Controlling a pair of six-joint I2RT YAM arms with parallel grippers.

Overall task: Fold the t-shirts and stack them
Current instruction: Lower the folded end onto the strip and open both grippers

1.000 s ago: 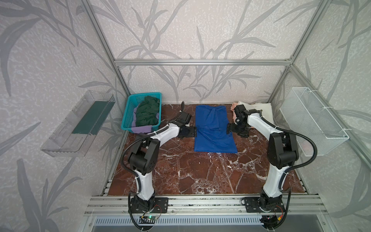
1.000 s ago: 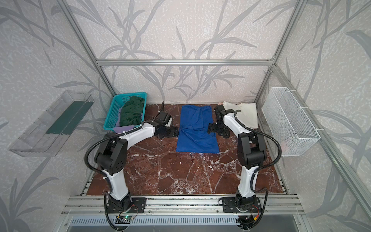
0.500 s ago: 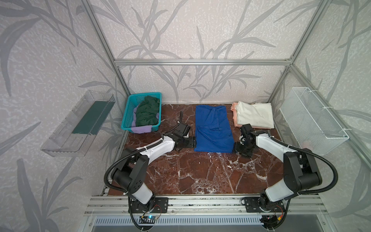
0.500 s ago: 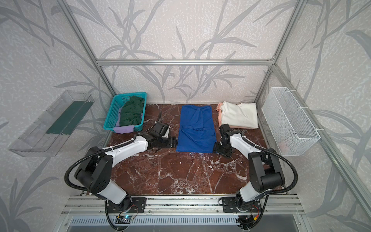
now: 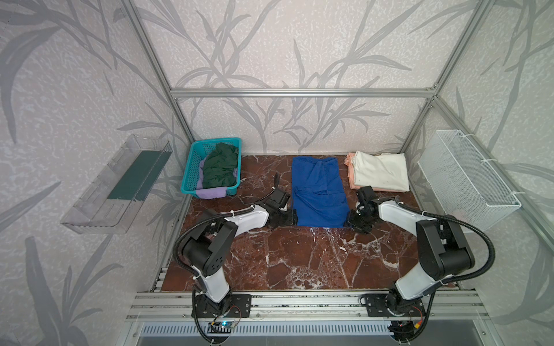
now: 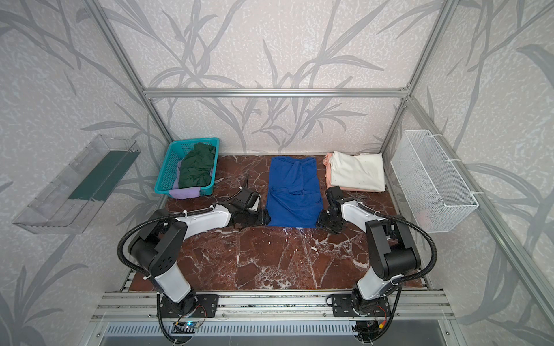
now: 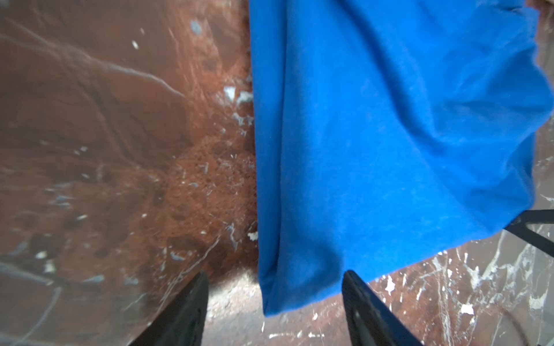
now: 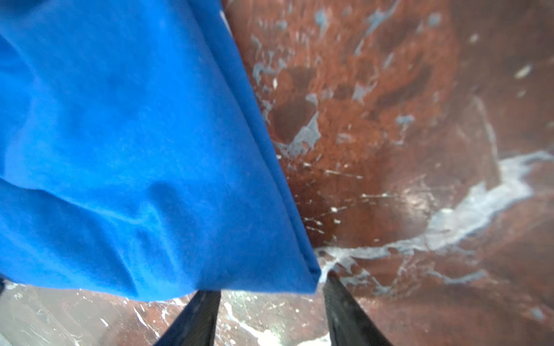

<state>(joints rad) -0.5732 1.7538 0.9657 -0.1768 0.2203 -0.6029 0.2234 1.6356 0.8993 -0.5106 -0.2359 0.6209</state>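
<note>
The blue t-shirt (image 5: 317, 191), judged soft, light and limp, is spread on the table (image 5: 299, 263) by the middle of its far edge. Its near corners are straddled by the left gripper (image 7: 275, 273) and right gripper (image 8: 269, 283), jaws parted, nothing pinched; those corners are best taken.

Red-brown marble bench (image 5: 299, 263): teal basket (image 5: 192, 167) far-left corner, blue t-shirt (image 5: 317, 191) mid far edge, folded t-shirt stack (image 5: 380, 170) far-right corner.
</note>
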